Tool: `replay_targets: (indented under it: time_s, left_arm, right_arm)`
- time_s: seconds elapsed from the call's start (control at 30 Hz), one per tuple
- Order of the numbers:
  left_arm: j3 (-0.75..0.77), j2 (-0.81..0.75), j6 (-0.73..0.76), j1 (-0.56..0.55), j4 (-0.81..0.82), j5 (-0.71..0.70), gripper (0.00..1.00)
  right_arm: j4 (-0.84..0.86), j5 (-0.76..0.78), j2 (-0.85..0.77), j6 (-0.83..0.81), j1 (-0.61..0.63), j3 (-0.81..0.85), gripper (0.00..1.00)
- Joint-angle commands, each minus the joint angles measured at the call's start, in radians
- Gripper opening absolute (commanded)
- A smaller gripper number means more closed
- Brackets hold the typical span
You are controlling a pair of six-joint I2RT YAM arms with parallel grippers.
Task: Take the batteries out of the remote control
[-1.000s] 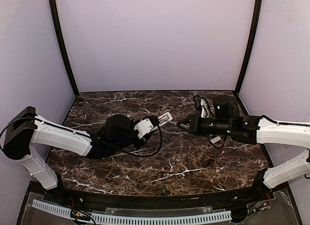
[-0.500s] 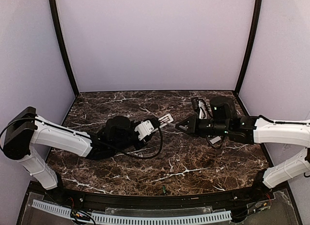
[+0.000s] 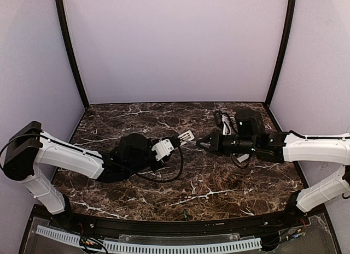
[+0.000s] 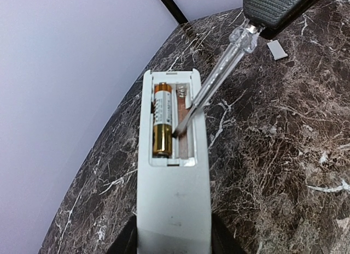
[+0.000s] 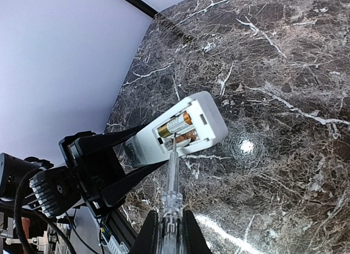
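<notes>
Right, mid-extraction, judging by how things lie. Nearest, the left end effector [image 4: 173, 244] is clamped on the plain lower end of the remote control [image 4: 174, 210], one finger on each long edge. It holds the remote out over the middle of the bench [image 4: 284, 155], apparently raised off it, with the open back facing up.

Next along is the battery compartment [image 4: 185, 128], uncovered. One gold-and-white battery [image 4: 162, 123] sits in the left slot. The slot beside it looks empty, with a spring showing at its far end, though the right wrist view leaves me unsure.

The tip of a clear-handled screwdriver [image 4: 210, 84] is down inside the compartment, against the inner flank of the battery near its lower end. The right end effector [image 5: 170, 235] is closed tight on the screwdriver's handle.

Farther off, a small white cover piece [image 4: 277, 48] lies flat on the bench, well apart from the rest.

The step in hand seems to be prying out the seated battery. The next move likely calls for working the tip under the battery's end and levering upward gently, with the left grip held steady so the remote does not twist.
</notes>
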Motion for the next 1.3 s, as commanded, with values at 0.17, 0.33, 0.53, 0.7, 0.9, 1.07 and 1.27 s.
replay_targets:
  time_s: [0.17, 0.33, 0.53, 0.7, 0.9, 1.07, 1.27]
  left_arm:
    - [-0.027, -0.069, -0.030, -0.031, 0.023, 0.201, 0.00]
    - [-0.023, -0.082, -0.064, -0.031, -0.004, 0.283, 0.00]
    - [0.004, -0.080, -0.099, -0.032, -0.063, 0.317, 0.01]
    - [0.036, -0.060, -0.105, -0.032, -0.103, 0.298, 0.00]
    - [0.092, -0.030, -0.137, -0.027, -0.194, 0.284, 0.01]
    - [0.117, -0.018, -0.173, -0.019, -0.219, 0.303, 0.00]
    - [0.133, -0.005, -0.187, -0.008, -0.240, 0.310, 0.00]
  right_arm:
    - [0.199, -0.055, 0.021, -0.001, -0.015, -0.040, 0.00]
    - [0.236, -0.070, 0.035, -0.005, -0.015, -0.054, 0.00]
    - [0.202, -0.077, 0.053, -0.061, -0.015, -0.040, 0.00]
    - [0.101, -0.068, 0.063, -0.119, -0.015, -0.004, 0.00]
    - [-0.046, -0.031, 0.072, -0.221, -0.003, 0.048, 0.00]
    - [-0.077, -0.003, 0.069, -0.255, 0.003, 0.047, 0.00]
    - [-0.111, 0.008, 0.098, -0.271, 0.013, 0.057, 0.00]
